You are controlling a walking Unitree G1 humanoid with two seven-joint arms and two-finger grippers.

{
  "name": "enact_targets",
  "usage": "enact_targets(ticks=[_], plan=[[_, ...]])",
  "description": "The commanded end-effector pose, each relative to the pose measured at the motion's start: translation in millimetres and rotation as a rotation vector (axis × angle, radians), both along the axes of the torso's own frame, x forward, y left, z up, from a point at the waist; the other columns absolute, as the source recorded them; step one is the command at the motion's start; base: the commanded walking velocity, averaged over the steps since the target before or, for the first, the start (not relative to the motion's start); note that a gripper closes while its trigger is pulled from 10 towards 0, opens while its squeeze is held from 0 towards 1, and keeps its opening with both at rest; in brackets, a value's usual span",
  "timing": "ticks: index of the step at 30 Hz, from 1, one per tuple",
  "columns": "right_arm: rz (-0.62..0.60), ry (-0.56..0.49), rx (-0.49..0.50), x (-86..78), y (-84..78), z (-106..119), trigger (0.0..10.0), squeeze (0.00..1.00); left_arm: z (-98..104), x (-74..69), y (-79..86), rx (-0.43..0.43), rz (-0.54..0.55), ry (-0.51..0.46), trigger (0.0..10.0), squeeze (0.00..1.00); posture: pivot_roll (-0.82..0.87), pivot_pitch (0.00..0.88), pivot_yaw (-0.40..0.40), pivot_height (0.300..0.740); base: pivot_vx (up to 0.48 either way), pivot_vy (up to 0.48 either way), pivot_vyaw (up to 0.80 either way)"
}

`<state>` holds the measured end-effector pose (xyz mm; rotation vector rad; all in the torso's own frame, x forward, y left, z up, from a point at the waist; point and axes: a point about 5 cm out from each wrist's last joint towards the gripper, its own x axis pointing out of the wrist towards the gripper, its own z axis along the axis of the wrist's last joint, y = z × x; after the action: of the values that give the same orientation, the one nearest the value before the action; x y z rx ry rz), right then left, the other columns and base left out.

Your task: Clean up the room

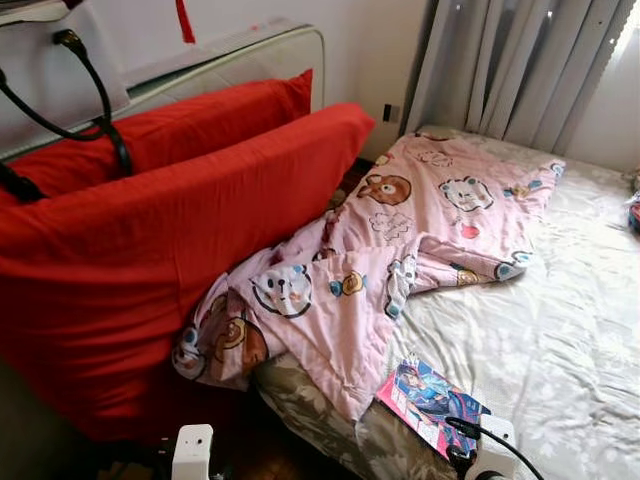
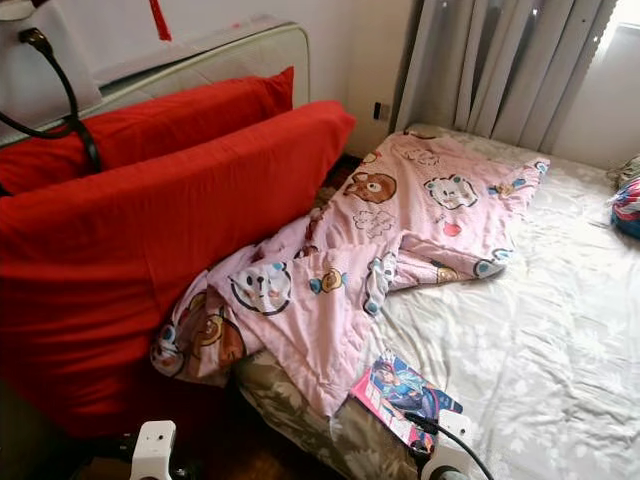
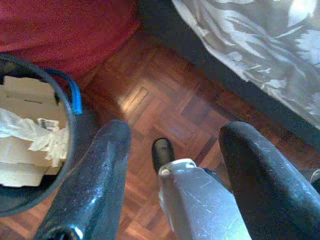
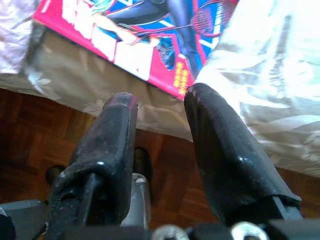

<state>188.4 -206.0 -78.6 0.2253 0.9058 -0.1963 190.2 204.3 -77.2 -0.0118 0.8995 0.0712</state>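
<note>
Bed (image 1: 560,340) with a pale floral sheet takes up the right half of the head view. A pink cartoon-print blanket (image 1: 400,250) lies crumpled across it, running from the upper centre down to the lower centre, its lower end bunched against the red pillows. Two big red pillows (image 1: 150,230) lean at the left, one behind the other, in front of a pale headboard (image 1: 250,55) at upper left. Grey curtains (image 1: 520,65) hang at upper right. The black handles of a white bag hang over the pillows at upper left.

A pink magazine (image 1: 430,400) with a cartoon cover lies on the bed's near edge, bottom centre-right, just below the blanket's corner.

Right gripper (image 4: 160,135): fingers parted, nothing between them, tips right by the magazine's (image 4: 135,35) edge at the mattress side; contact can't be confirmed. Wood parquet floor below.

Left gripper (image 3: 175,165): fingers spread wide, empty, over the parquet floor (image 3: 165,105). A dark bin (image 3: 55,170) with crumpled paper and cardboard inside sits beside one finger, near the red pillow's bottom.

Some coloured item (image 1: 633,210) at the far right edge of the bed, too cropped to tell.
</note>
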Motion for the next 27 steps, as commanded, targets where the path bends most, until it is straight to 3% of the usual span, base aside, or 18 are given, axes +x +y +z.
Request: enact_targets(ticks=[1, 20, 27], plan=[[-0.002, 0.003, 0.001, 0.2, -0.8, 0, 10.0, 0.00, -2, -4.2, 0.2, 0.000, -0.001, 0.016, 10.0, 0.00, 0.00, 0.000, -0.028, 0.740, 0.000, -0.360, 0.00], [0.010, -0.052, 0.016, -4.6, 4.1, -1, 10.0, 0.00, -2, -8.1, 3.6, 0.018, -0.049, -0.022, 10.0, 0.00, -0.03, 0.000, 0.027, 0.740, 0.000, -0.036, 0.00], [0.057, -0.138, 0.015, -11.7, 2.2, 0, 10.0, 0.00, -2, -15.9, 2.4, 0.027, 0.026, -0.119, 10.0, 0.00, -0.04, 0.000, 0.022, 0.740, 0.000, 0.000, 0.00]])
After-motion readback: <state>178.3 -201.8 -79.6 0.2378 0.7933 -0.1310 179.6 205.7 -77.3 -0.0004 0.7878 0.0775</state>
